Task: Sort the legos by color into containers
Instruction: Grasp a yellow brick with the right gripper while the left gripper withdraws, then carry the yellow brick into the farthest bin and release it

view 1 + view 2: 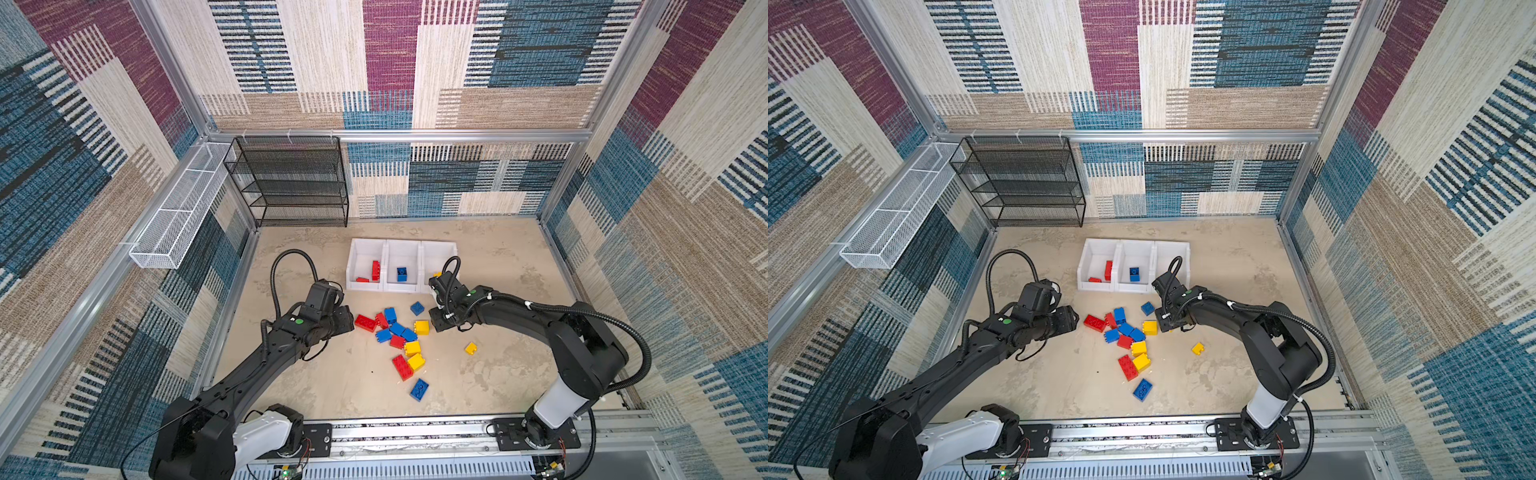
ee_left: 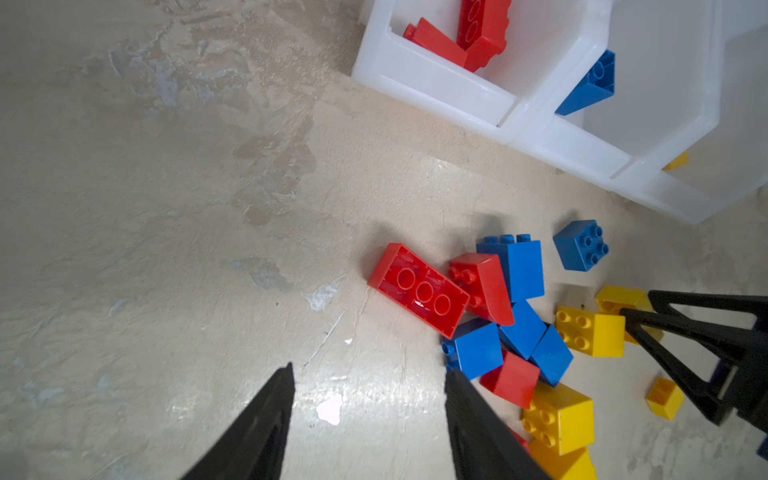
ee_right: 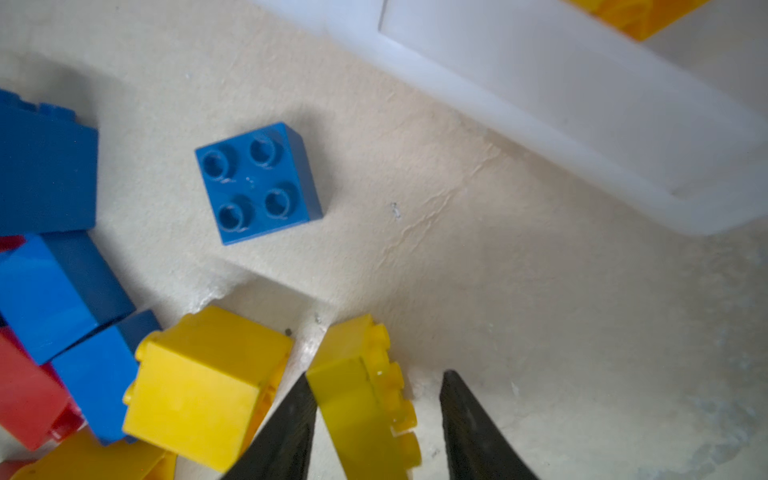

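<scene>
Bounding the bench (image 1: 498, 266) on three sides were patterned walls (image 1: 457, 187) on a metal frame; the fourth edge was a metal rail (image 1: 415, 432). A black mesh shelf (image 1: 291, 183) filled the far corner on the left of both top views, and a white wire basket (image 1: 178, 212) hung on the wall beside it. Three white bins (image 1: 405, 253) stood in a touching row near mid-bench, with a bare strip behind them up to the far wall. Open bench lay between the brick pile (image 1: 397, 332) and the rail, and again past the right arm (image 1: 519, 309) toward the side wall.

Count in the bins:
- End bin nearest the shelf: two red bricks (image 1: 375, 270).
- Middle bin: one blue brick (image 1: 401, 274).
- Other end bin: one part-hidden yellow brick (image 2: 675, 161), mostly covered by the right arm.

Count loose on the bench: four red, six blue, five yellow. One square blue brick (image 3: 257, 183) lay apart, just in front of the bins. One small yellow brick (image 1: 471, 348) lay well apart from the pile.

The left claw (image 2: 369, 369) hung with fingers apart and nothing between them, over bare bench just beside a long red brick (image 2: 417, 291). The right claw (image 3: 376, 374) straddled a tipped yellow brick (image 3: 353, 399) at the pile's edge. One finger touched it and the other stood clear, so it was not clamped.
</scene>
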Robot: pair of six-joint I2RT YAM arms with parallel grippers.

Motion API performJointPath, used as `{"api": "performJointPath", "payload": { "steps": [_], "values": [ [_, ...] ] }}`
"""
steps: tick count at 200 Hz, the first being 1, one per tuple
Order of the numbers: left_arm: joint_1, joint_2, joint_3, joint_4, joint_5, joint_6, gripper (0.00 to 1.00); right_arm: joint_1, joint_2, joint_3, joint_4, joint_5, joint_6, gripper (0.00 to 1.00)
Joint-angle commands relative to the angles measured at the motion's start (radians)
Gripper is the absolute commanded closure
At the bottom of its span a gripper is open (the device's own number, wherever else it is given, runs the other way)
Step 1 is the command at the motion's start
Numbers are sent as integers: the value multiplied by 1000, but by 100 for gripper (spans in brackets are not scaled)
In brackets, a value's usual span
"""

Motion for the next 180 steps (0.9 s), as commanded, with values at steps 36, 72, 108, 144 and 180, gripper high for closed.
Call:
{"api": "performJointPath", "payload": {
  "steps": [36,72,108,144,180],
  "values": [
    [1,14,16,17,20,-6,39,0,5,-8,51,0,49,65],
    [0,13,26,9,24,-2,39,0,-20,-31,69,-9,74,67],
    [1,7,15,6,32,-8,39,0,-50,-50,76,-6,95,71],
    [0,-4,12,2,29,-9,39,0,-74,-43,69,4,103,73],
    [0,-25,18,-18,19,-7,39,-4,-109,49,15,30,76,73]
  ]
}}
